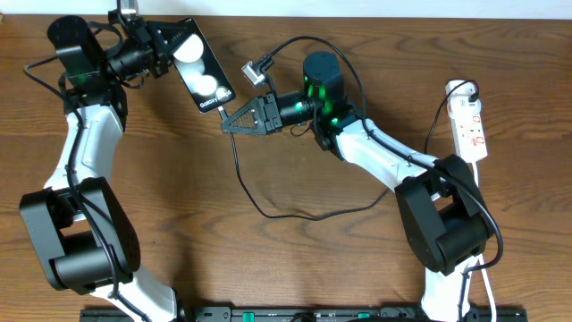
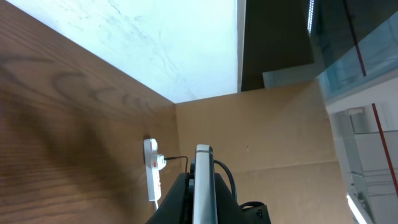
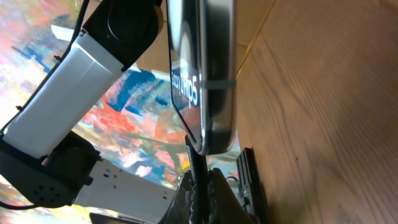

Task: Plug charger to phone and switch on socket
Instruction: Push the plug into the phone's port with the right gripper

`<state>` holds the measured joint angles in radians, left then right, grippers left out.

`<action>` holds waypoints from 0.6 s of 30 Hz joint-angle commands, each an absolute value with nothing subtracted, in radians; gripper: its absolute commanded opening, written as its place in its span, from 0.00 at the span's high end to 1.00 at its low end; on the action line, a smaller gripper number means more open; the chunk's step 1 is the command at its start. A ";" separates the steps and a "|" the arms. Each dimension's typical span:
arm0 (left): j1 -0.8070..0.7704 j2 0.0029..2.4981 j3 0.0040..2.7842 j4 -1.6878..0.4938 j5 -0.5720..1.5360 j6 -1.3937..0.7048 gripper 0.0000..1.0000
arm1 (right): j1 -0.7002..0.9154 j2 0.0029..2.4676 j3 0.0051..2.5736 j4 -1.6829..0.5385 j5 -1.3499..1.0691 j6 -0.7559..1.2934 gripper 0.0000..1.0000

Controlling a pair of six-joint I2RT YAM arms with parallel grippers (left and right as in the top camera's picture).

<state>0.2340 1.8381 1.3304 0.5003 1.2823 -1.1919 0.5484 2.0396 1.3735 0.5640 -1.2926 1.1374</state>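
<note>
- Phone (image 1: 201, 67): one black glossy slab with two white round spots is held tilted above the table (image 1: 295, 268). It is clamped at its upper end by the left gripper (image 1: 172, 49).
- Charger (image 1: 237, 165): one thin black cable is pinched near its tip by the closed right gripper (image 1: 225, 122). The tip is set against the phone's lower end; whether it is seated cannot be told. The rest is laid in one loop across the table toward the socket.
- Socket (image 1: 470, 125): one white strip with red markings is laid flat near the table's right edge, well apart from both grippers. Its switch position cannot be told.
- Grippers: two are counted, each closed on one thing.
</note>
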 commanded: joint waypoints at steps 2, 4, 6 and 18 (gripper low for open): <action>0.232 1.818 1.343 0.508 1.396 -1.208 0.93 | 0.540 2.048 1.380 0.566 -1.238 1.174 0.99; 0.232 1.818 1.343 0.508 1.407 -1.208 0.92 | 0.542 2.048 1.380 0.566 -1.242 1.175 0.99; 0.232 1.818 1.343 0.508 1.407 -1.208 0.92 | 0.543 2.048 1.380 0.566 -1.244 1.174 0.99; 0.223 1.818 1.343 0.511 1.440 -1.197 0.92 | 0.545 2.048 1.380 0.625 -1.247 1.219 0.99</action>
